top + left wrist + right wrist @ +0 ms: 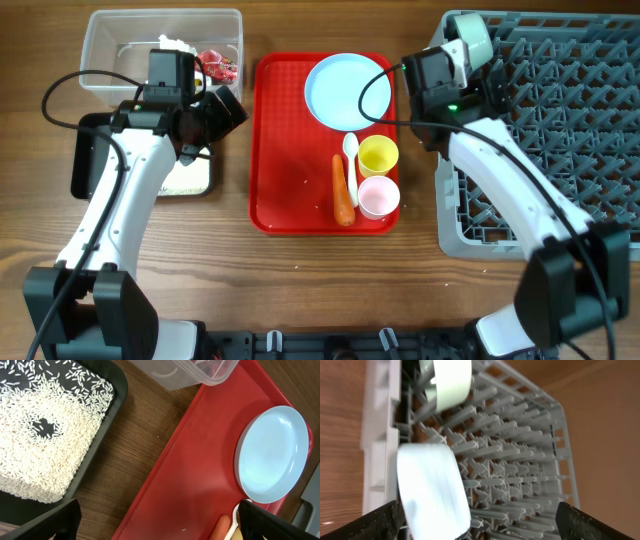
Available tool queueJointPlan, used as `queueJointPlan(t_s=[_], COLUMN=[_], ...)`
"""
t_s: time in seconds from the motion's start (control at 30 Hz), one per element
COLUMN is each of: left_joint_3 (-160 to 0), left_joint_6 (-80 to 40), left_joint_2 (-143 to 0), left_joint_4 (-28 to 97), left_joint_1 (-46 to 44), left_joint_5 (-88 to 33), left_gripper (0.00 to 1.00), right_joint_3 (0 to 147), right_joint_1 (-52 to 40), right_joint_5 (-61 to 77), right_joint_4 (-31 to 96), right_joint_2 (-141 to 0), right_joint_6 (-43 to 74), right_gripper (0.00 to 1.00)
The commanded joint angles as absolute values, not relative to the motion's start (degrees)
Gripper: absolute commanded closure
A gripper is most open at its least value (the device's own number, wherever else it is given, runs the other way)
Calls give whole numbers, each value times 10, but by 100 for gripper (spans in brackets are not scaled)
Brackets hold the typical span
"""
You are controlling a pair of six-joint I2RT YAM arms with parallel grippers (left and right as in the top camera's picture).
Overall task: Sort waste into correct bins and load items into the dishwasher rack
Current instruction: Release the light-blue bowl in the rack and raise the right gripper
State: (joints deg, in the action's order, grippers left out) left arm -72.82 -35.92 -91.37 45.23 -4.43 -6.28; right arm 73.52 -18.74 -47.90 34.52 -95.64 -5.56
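A wood-grain table (300, 290) carries a flat red plastic serving tray (290, 150), with a round light-blue plate (272, 455) at its far end. The plate looks stiff, light and glossy, probably slippery, so its raised rim seems the surest hold. The left hand (160, 525), jaws wide and empty, hangs over the tray's edge. The right hand (485, 525), equally spread and holding nothing, hovers above the grey pegged plastic rack (570, 90), where two whitish bowls (432, 490) rest among the pegs.
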Motion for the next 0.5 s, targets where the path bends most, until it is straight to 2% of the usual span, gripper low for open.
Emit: queueJointPlan(t_s=[0.0, 0.2, 0.3, 0.4, 0.47], left_joint_3=[-728, -728, -728, -728, -728], left_joint_6=[-365, -365, -365, -365, -365], left_joint_2=[-916, -916, -916, -916, -916], left_joint_4=[453, 453, 453, 453, 453], left_joint_1=[-42, -42, -42, -42, -42], left_joint_5=[-59, -59, -59, -59, -59], left_gripper=[0, 0, 0, 0, 0], right_joint_3=[735, 735, 735, 735, 735], right_joint_1=[-199, -227, -234, -234, -234], right_joint_5=[-375, -53, 166, 275, 300], right_joint_4=[357, 383, 382, 379, 378], right_joint_2=[-903, -826, -805, -807, -813], right_joint_6=[-43, -43, -43, -7, 34], right_gripper=[0, 0, 0, 0, 0])
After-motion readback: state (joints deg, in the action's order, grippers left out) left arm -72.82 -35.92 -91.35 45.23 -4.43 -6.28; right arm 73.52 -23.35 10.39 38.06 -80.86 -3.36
